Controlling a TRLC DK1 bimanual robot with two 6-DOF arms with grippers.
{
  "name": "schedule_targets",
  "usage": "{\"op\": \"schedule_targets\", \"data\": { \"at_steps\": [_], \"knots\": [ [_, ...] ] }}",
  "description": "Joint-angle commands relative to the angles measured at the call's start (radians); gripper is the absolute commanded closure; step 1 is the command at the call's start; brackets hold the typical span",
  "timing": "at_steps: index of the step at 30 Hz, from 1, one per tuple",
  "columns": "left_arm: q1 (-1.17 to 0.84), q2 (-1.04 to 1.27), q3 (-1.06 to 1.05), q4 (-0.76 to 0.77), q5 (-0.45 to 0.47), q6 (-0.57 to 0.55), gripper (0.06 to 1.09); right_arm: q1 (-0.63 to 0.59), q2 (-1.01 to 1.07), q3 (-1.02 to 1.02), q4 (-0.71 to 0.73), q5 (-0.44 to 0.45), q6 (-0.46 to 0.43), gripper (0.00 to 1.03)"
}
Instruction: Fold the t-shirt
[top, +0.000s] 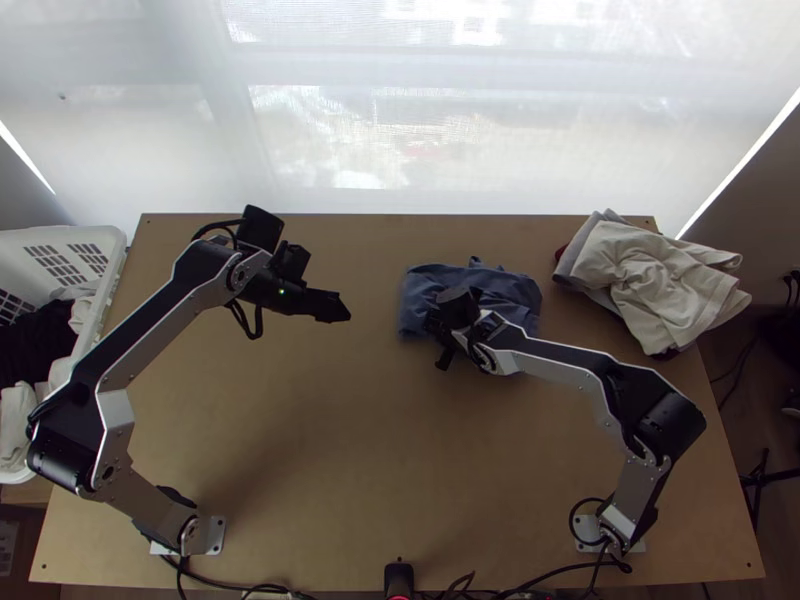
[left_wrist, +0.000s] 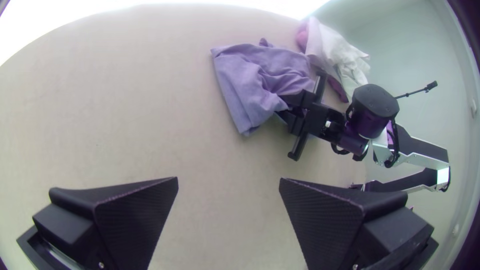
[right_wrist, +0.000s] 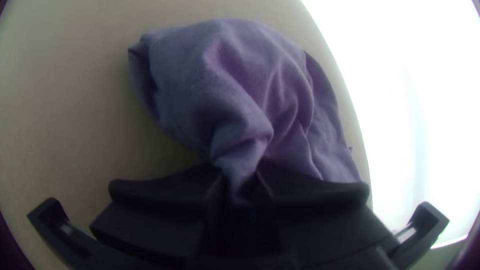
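Note:
The blue t-shirt lies bunched on the table right of centre, looking purplish in the left wrist view. My right gripper is over its near left part. In the right wrist view the right gripper is shut on a gathered pinch of the shirt, with folds spreading out from there. My left gripper is over bare table to the left of the shirt, apart from it. Seen in its wrist view, the left gripper stands open with its two fingers wide apart and nothing between them.
A pile of beige and grey garments lies at the table's far right corner. Off the left edge stands a white laundry basket holding dark and light clothes. Bare table stretches between the arms.

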Motion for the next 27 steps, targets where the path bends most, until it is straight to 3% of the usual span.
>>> {"op": "schedule_targets", "data": {
  "at_steps": [1,18,27],
  "knots": [
    [0.002,-0.021,-0.015,0.000,0.001,0.000,0.10,-0.028,-0.016,0.013,0.009,0.010,0.042,1.00],
    [0.004,-0.088,-0.059,0.000,0.001,-0.009,0.10,-0.210,-0.309,0.223,-0.229,0.002,0.139,1.00],
    [0.013,-0.131,-0.097,-0.005,-0.001,-0.009,0.10,-0.374,-0.456,0.325,-0.289,-0.064,0.217,1.00]
  ]
}}
